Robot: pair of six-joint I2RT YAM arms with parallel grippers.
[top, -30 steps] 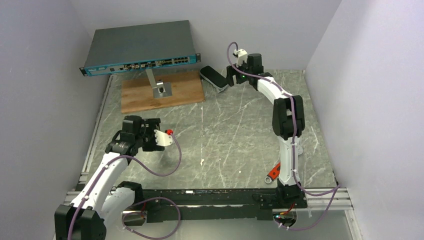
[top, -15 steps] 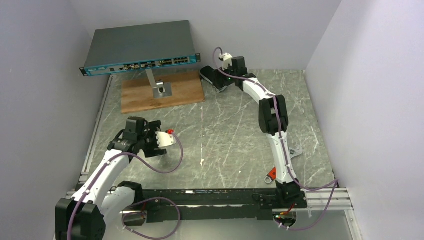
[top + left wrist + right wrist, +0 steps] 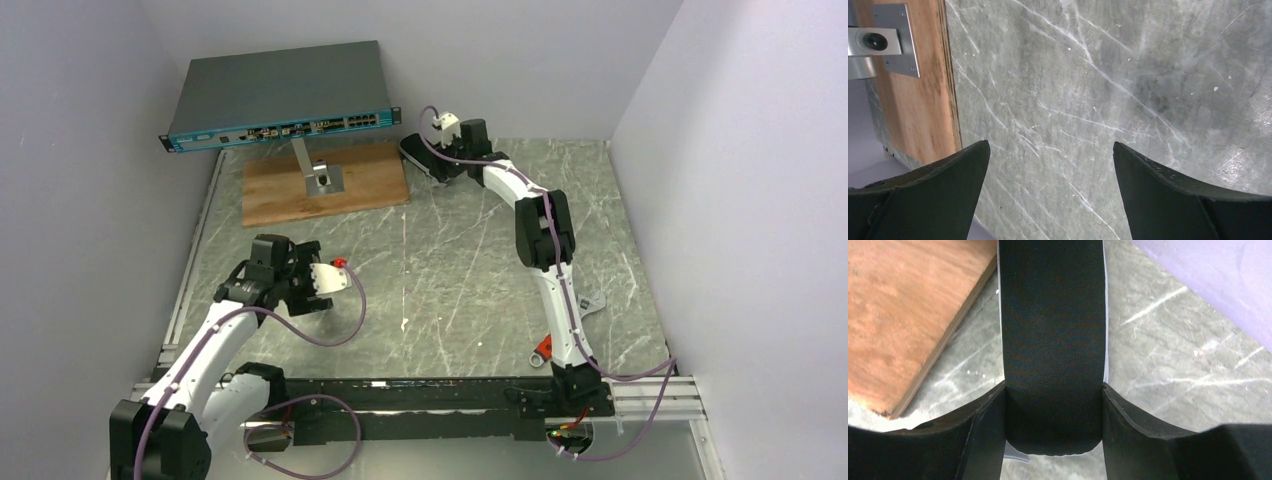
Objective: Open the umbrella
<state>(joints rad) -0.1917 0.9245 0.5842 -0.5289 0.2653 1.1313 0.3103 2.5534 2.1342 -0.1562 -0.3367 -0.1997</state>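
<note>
Right claw (image 3: pixel 1054 395) shifted left onto umbrella (image 3: pixel 1053 315), clasping its sides

The left gripper (image 3: pixel 1050 145) looks straight down at the table (image 3: pixel 1128 100), a grey stone-look surface crossed by thin white veins. Its two dark fingers (image 3: pixel 938 195) stand spread wide, with only bare tabletop in the gap between them. Beyond the left-hand finger lies a wooden board (image 3: pixel 908 110), its long edge running away from the hand. On the far end of the board sits a metal plate (image 3: pixel 895 40) with small screws at its corners, bearing a round silver post (image 3: pixel 868 42).
</note>
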